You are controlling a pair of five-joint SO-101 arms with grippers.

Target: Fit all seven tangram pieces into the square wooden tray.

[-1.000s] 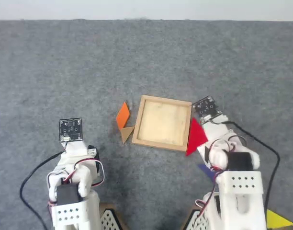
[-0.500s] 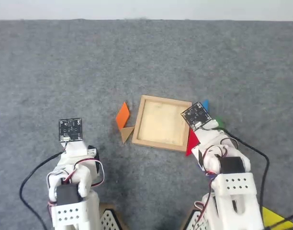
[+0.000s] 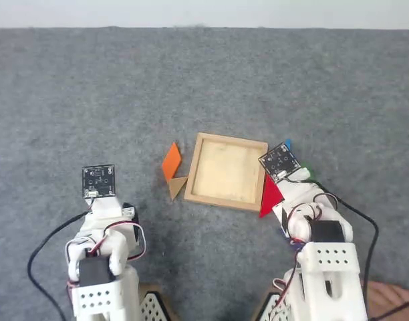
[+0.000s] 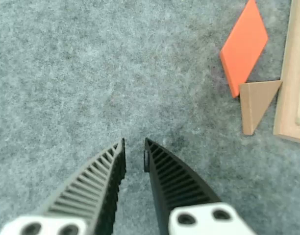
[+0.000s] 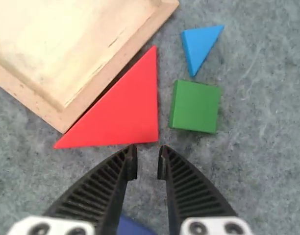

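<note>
Though touching tray (image 3: 192,175), red triangle (image 3: 268,195) outside

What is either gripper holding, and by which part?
Nothing. Left gripper is empty above the grey mat; right gripper is empty, beside the red triangle.

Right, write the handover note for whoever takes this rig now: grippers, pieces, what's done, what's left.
Left gripper: slightly open, empty, over bare carpet.
Right gripper: slightly open, empty, just short of the red triangle, which lies against the tray outer edge.
Green square and blue triangle sit beside it; orange parallelogram and tan triangle lie on the tray's opposite side.
Done: nothing, the tray holds no piece.
Left: placing every piece.
</note>
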